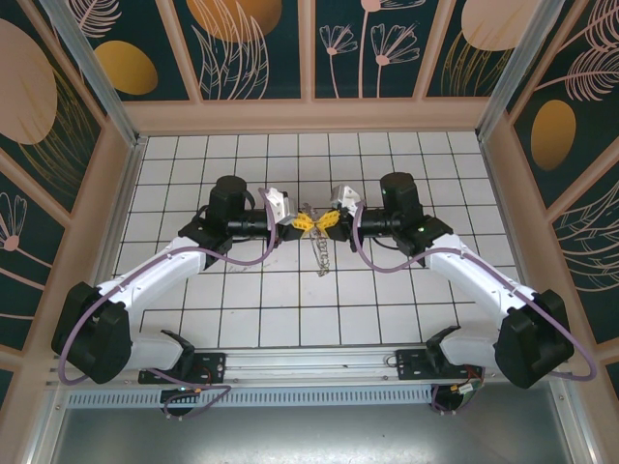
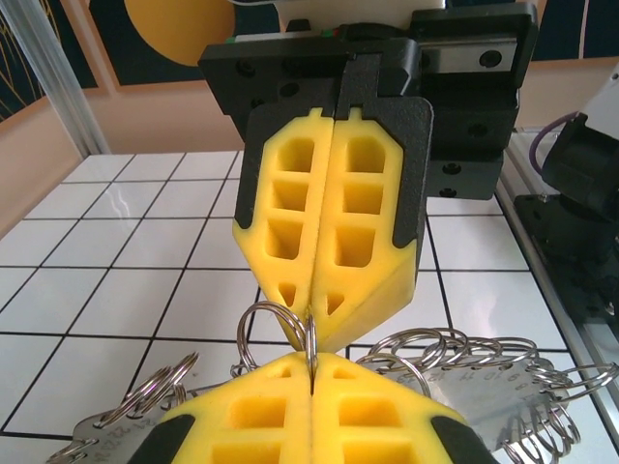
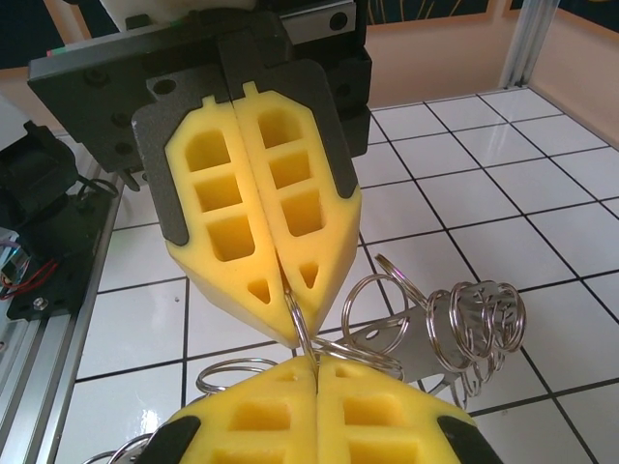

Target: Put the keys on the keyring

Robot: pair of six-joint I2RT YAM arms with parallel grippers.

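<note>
My left gripper [image 1: 309, 221] and right gripper [image 1: 321, 219] meet tip to tip above the middle of the tiled table [image 1: 242, 319]. Both are shut on the same small metal ring [image 2: 311, 333], which stands edge-on between the yellow tips. That ring belongs to the keyring [image 1: 323, 253], which hangs below the grippers. From the left wrist, my left gripper [image 2: 311, 365] is at the bottom and the right gripper [image 2: 313, 329] faces it. From the right wrist, my right gripper [image 3: 316, 365] is below and the left gripper [image 3: 289, 307] above. The keyring's grey band [image 3: 437, 340] carries several small rings [image 2: 455, 350]. I cannot make out the keys.
White tiles run to wooden walls on three sides. An aluminium rail [image 1: 309, 362] with both arm bases lies at the near edge. Each arm's cable [image 1: 242, 259] loops beside its forearm. Open tiles lie in front of and behind the grippers.
</note>
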